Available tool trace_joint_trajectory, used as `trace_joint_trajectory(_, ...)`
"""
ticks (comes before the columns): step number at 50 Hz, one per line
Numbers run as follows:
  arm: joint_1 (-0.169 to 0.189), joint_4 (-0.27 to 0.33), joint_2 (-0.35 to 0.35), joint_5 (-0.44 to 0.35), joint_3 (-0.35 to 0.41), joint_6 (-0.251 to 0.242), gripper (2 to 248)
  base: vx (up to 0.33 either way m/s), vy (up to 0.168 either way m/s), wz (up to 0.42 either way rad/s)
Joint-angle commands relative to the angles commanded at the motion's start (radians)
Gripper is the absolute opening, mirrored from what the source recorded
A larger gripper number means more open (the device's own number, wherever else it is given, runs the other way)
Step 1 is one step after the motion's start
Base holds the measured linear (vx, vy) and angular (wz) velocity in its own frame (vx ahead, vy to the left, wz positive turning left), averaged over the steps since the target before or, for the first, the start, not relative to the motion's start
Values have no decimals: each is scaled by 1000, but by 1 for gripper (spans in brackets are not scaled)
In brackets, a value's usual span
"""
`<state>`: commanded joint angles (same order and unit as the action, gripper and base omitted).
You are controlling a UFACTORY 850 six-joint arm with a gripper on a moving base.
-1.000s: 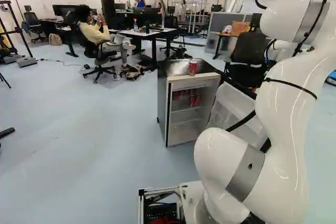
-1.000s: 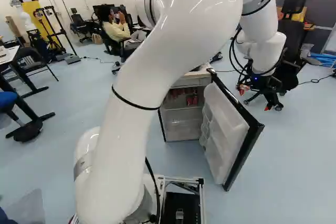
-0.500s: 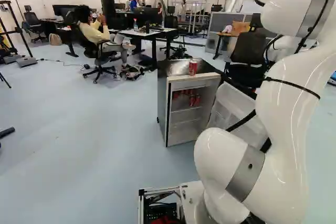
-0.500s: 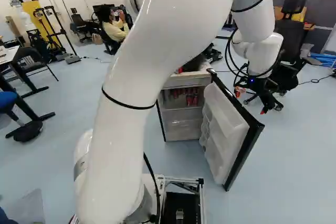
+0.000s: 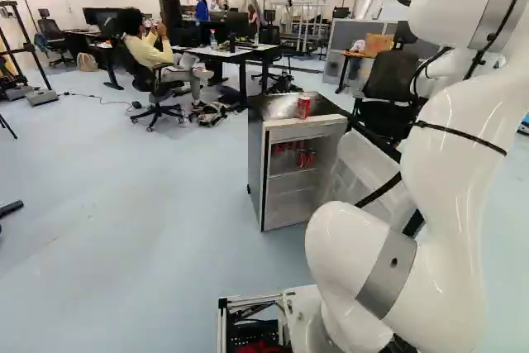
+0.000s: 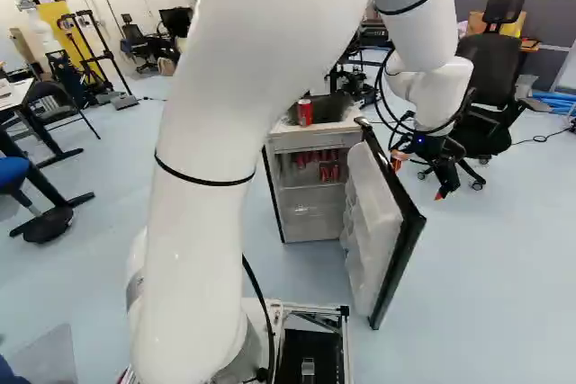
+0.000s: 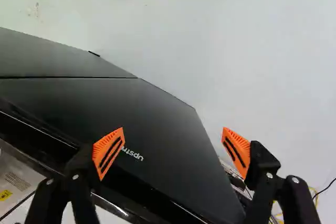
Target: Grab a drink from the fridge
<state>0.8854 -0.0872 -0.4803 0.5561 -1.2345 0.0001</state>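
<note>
My gripper (image 6: pixel 417 177) hangs on the outer side of the fridge door (image 6: pixel 374 222) in the right base view. Wide apart in the wrist view, the fingers of the gripper (image 7: pixel 174 141) are open and hold nothing; one stands over the black door face (image 7: pixel 157 124), the other near its edge. Whether they touch it I cannot tell. The small fridge (image 5: pixel 257 163) stands with its door swung open. Several red cans (image 6: pixel 329 171) sit on its upper shelf, and one red can (image 5: pixel 303 107) stands on top.
A black office chair (image 6: pixel 490 69) stands beyond the gripper. Behind the fridge is a desk (image 5: pixel 235 54), where a person sits on a chair (image 5: pixel 155 88). A black stool (image 6: pixel 47 222) stands at the left of the right base view.
The door has swung slightly toward the fridge front, its free edge shifting left in the right base view. My arm has moved left there with the gripper, uncovering the can on top. The base has stayed.
</note>
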Motion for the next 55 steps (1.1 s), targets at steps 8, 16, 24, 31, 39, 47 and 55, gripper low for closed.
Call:
trace_joint_trajectory(8,-8,0,24,0,34,0,247,0,0,0)
trace_joint_trajectory(16,-18,0,51,0,71,0,247,0,0,0)
trace_joint_trajectory(24,-30,0,78,0,109,0,247,0,0,0)
trace_joint_trajectory(31,-41,0,102,0,142,0,247,0,0,0)
trace_joint_trajectory(39,-54,0,130,0,179,0,247,0,0,0)
trace_joint_trajectory(47,-68,0,158,0,217,0,247,0,0,0)
trace_joint_trajectory(55,-83,0,186,0,254,0,247,0,0,0)
